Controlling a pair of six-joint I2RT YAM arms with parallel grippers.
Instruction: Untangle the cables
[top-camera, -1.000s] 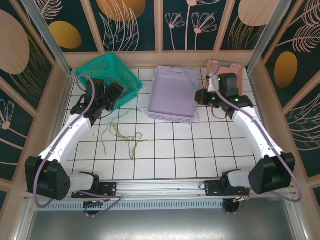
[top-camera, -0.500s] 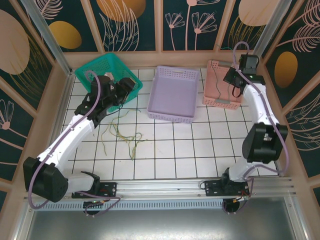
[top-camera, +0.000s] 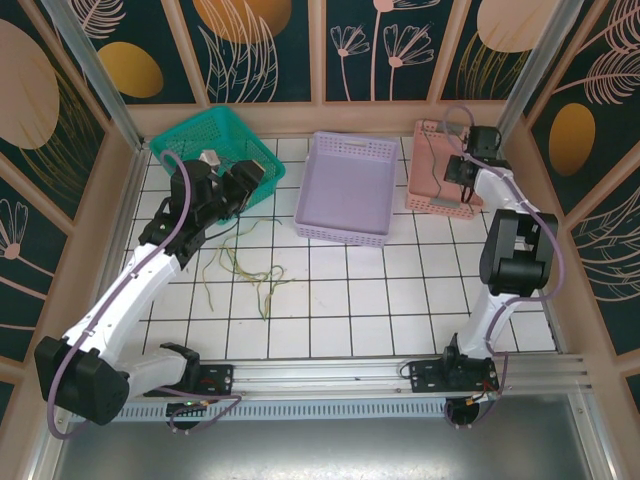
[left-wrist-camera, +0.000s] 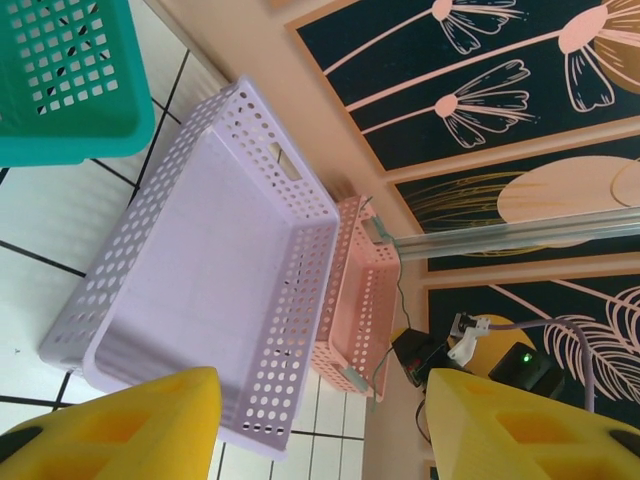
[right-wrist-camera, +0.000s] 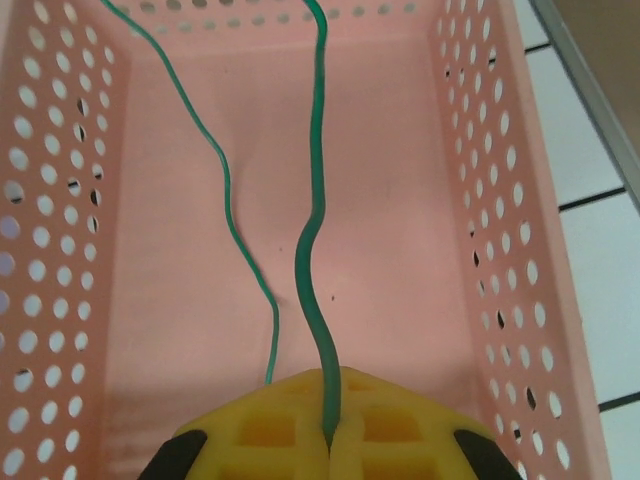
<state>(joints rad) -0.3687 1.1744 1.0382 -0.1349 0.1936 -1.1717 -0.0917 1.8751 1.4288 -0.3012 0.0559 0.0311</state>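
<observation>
The step in hand looks like dropping one freed cable into a basket; the right gripper (right-wrist-camera: 330, 432) is squeezed tight on a green cable (right-wrist-camera: 321, 120), and it hangs over the pink basket (right-wrist-camera: 60, 250), with the cable running from the yellow fingers along the inside of the basket; a second green line sits beside it in the basket, and it is likely the other part of the same cable, though the wrist view is too close to be sure; the next move calls for the fingers to let go, so the whole cable falls inside the walls and not over the rim; the rest of the tangled cables (top-camera: 245, 268) lie in a loose heap on the white tiled table (top-camera: 400, 300), well apart from the pink basket and near the left arm; the left gripper (top-camera: 252, 174) is up by the near corner of the green basket (top-camera: 200, 135), its fingers are spread with nothing between them, and it would have to come down to the heap to pick out one more strand; the purple basket (top-camera: 345, 185) in the middle has nothing in it; the arm hides part of the green basket.
</observation>
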